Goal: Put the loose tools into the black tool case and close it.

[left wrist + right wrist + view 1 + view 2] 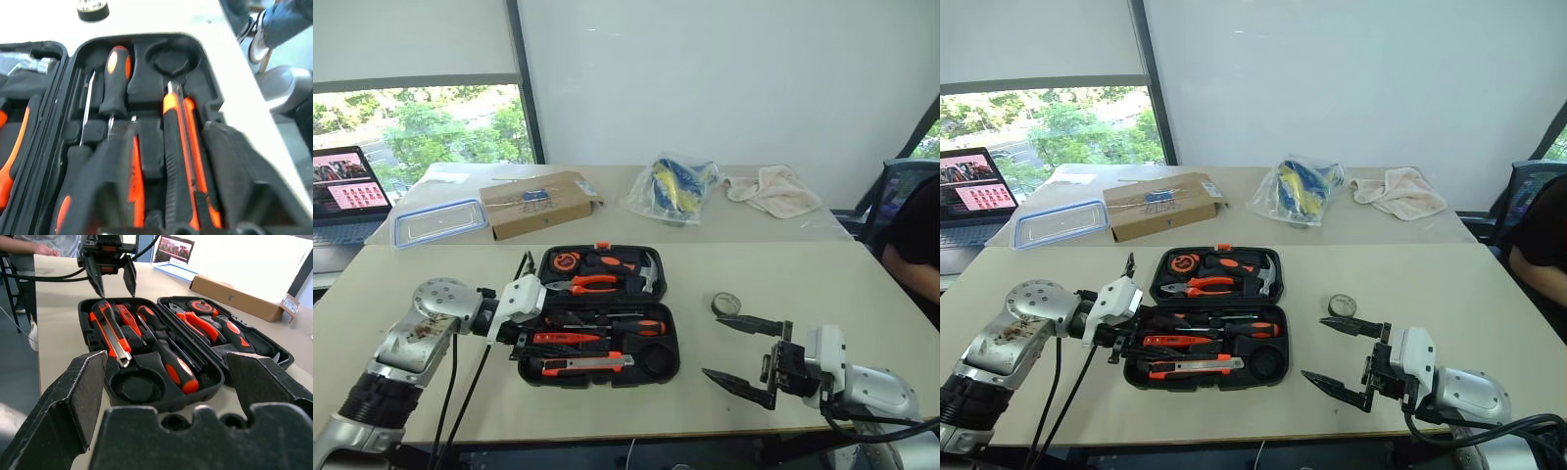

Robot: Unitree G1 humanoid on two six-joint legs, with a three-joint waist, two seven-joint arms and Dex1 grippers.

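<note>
The small dark tape roll, light and rigid on the desk, suits an edge pinch by the spread, empty right gripper; the left gripper hovers parted, empty, over the open black plastic tool case.

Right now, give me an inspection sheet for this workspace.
Surface: beige table.
Job's things: black tool case open; utility knife and screwdrivers seated in slots; tape roll loose on the table, round slot empty.
Clutter: cardboard box, clear container, plastic bag, cloth.
Grippers: left gripper over the case, fingers apart, empty; right gripper open, empty.
Cables: black, under the left arm.
Surroundings: laptop, window, seated person.
</note>
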